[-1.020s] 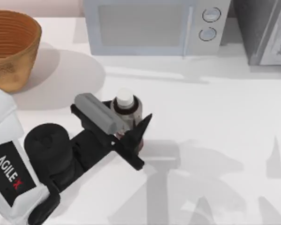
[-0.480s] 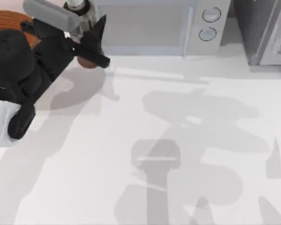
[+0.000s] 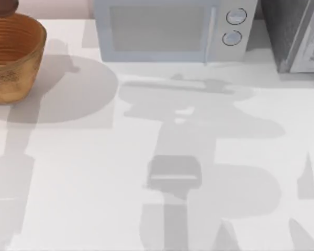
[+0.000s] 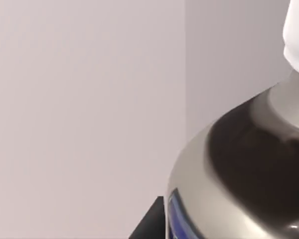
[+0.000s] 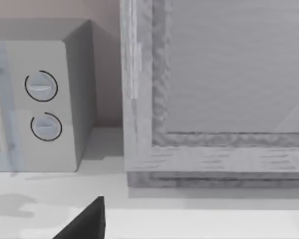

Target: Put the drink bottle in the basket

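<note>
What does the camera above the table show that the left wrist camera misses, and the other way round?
Top view: the round tan wicker basket at the table's far left, the pale grey microwave and the white table. Left wrist view: the drink bottle close up, white cap and silver label, against a plain wall. Shared: that bottle; from above, its reddish-brown end shows over the basket.

The round woven wicker basket with flaring walls (image 3: pixel 13 55) stands on the flat white surface (image 3: pixel 94 172) at its far left corner. The small bottle with white cap and silver band (image 3: pixel 2 6) sits above the basket's far rim, at the top view's upper edge. Right of the basket, along the back edge, stands the boxy pale microwave with two round dials (image 3: pixel 170 30). Right of it, at the far right corner, stands a grey textured cabinet (image 3: pixel 295 34).
</note>
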Action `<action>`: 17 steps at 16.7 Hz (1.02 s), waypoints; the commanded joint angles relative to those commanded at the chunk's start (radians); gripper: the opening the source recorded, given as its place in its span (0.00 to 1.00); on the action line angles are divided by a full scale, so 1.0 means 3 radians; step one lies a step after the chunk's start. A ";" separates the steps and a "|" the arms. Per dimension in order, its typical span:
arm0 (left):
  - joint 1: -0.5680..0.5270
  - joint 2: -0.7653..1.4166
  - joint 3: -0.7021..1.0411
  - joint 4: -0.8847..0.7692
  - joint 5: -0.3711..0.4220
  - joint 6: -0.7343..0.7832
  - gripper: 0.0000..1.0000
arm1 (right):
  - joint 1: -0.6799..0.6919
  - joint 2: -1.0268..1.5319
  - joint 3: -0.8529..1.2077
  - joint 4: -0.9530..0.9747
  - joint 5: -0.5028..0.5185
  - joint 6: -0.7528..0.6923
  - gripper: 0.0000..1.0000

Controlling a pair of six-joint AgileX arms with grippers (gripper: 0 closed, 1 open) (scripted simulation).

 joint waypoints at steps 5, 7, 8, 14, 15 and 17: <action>0.0455 -0.0209 0.0302 -0.0792 -0.0075 -0.0027 0.00 | 0.0000 0.0000 0.0000 0.0000 0.0000 0.0000 1.00; 0.0548 -0.0238 0.0353 -0.0946 -0.0093 -0.0034 0.00 | 0.0000 0.0000 0.0000 0.0000 0.0000 0.0000 1.00; 0.0566 -0.0242 0.0365 -0.0977 -0.0096 -0.0036 0.00 | 0.0000 0.0000 0.0000 0.0000 0.0000 0.0000 1.00; 0.0550 -0.0190 0.0367 -0.0936 -0.0100 -0.0028 0.00 | 0.0000 0.0000 0.0000 0.0000 0.0000 0.0000 1.00; 0.0547 -0.0140 0.0376 -0.0898 -0.0104 -0.0028 0.00 | 0.0000 0.0000 0.0000 0.0000 0.0000 0.0000 1.00; 0.0539 -0.0053 0.0388 -0.0822 -0.0112 -0.0030 0.00 | 0.0000 0.0000 0.0000 0.0000 0.0000 0.0000 1.00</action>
